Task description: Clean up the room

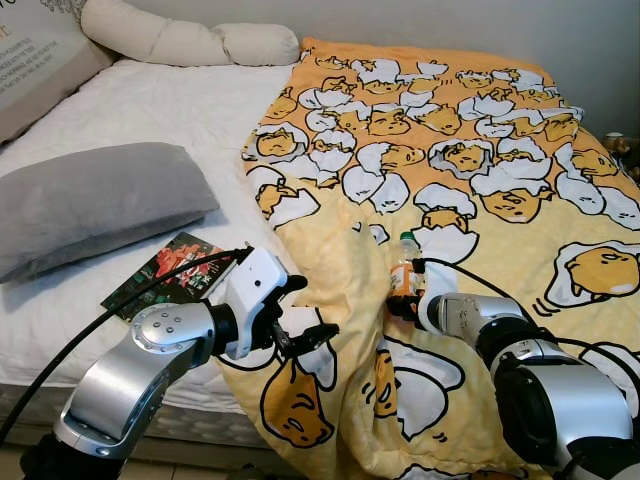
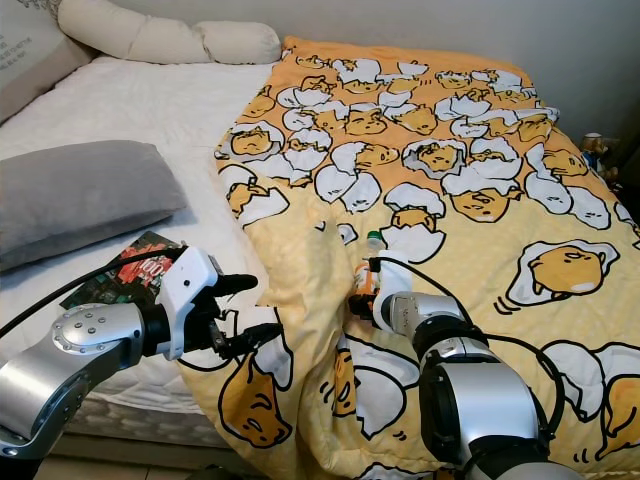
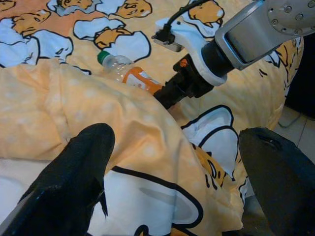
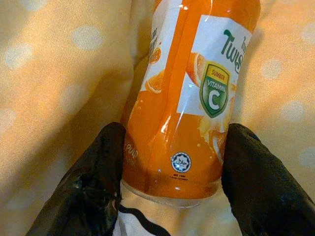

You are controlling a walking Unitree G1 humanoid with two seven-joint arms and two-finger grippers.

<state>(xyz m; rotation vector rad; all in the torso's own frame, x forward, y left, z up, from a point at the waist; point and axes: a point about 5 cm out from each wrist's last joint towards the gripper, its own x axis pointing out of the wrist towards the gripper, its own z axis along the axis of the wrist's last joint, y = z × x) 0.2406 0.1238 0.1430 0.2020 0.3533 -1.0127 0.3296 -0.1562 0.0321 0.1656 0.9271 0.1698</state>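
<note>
An orange juice bottle (image 4: pixel 182 98) lying on the egg-patterned blanket (image 1: pixel 480 150) is clasped at its base by the right tool (image 4: pixel 172 177), while the left tool (image 3: pixel 172 182) is held wide over the blanket's folded edge.

orange juice bottle (image 4: pixel 189 93) | green cap | lying on yellow blanket (image 1: pixel 480 120)
</note>
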